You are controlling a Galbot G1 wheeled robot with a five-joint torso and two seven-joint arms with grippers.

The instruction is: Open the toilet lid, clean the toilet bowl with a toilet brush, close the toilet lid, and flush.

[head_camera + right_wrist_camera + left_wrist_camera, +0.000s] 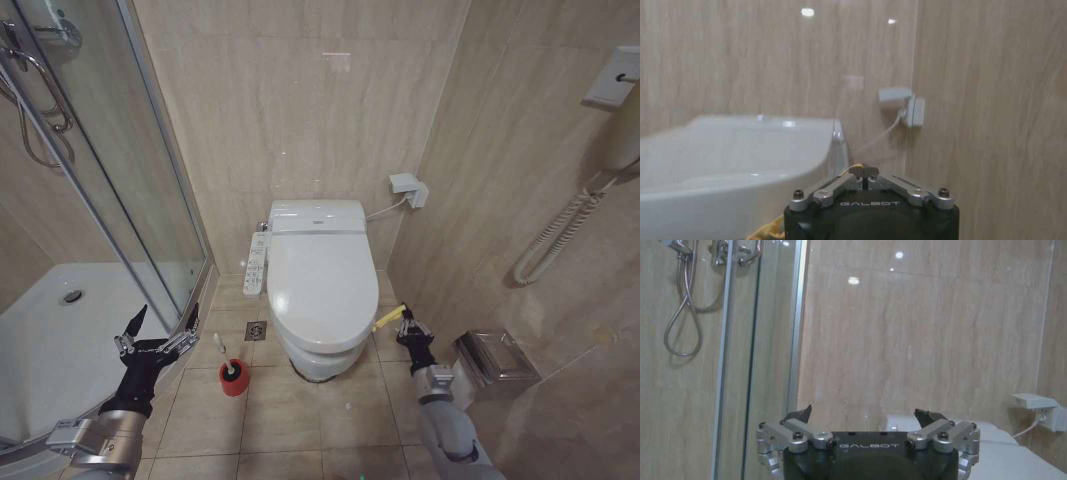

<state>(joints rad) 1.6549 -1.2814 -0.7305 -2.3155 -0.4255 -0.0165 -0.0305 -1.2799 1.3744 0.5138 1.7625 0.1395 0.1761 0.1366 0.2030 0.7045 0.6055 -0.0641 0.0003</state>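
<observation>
One step is in hand: opening the toilet lid (322,280), which lies flat over the toilet bowl (318,362). My right end effector (405,322) is pinched closed on the yellow loop tag (388,318) at the lid's 4 o'clock edge. My left end effector (158,327) hovers spread wide, empty, to the left of the toilet brush (226,364). Next, I judge, a steady upward pull.

A small tiled bathroom: a floor toilet (318,290), a glass shower cubicle (90,190) at nine o'clock, beige wall tiles (300,90), a wall handset (600,150).
</observation>
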